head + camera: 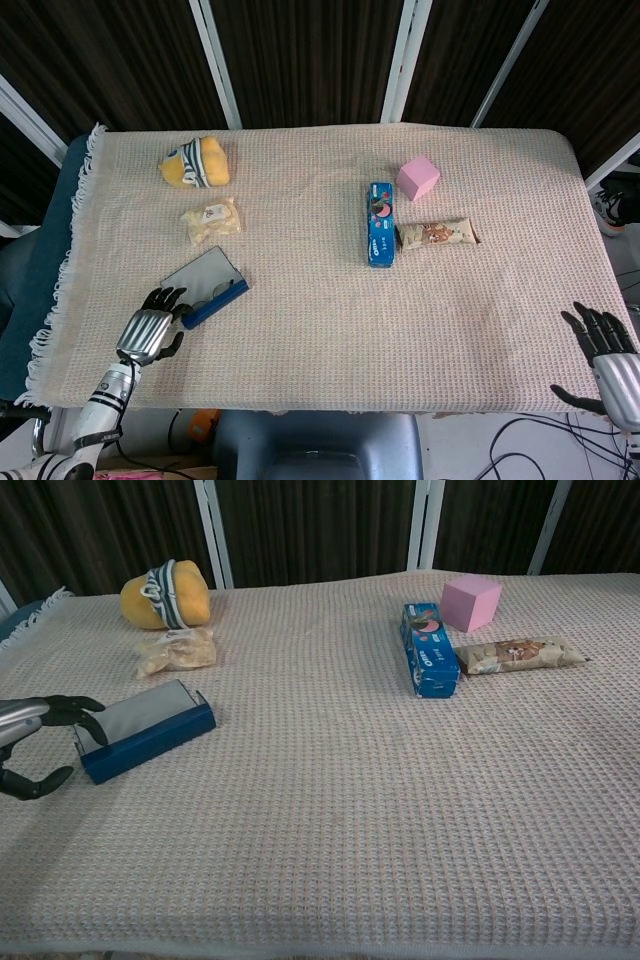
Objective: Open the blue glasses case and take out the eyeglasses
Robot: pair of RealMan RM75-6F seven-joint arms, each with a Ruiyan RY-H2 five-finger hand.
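The blue glasses case (207, 289) (142, 729) lies open on the cloth at the near left, grey inside showing. My left hand (150, 330) (30, 742) hovers just off its near-left end with fingers apart, holding nothing; whether the fingertips touch the case is unclear. My right hand (606, 357) hangs open past the table's near right corner, seen only in the head view. Eyeglasses are visible in the case.
A yellow plush toy (195, 162) and a snack bag (212, 220) lie behind the case. A blue cookie box (380, 236), a snack bar (437, 234) and a pink cube (418, 177) sit at the centre right. The table's front edge runs close to my left hand.
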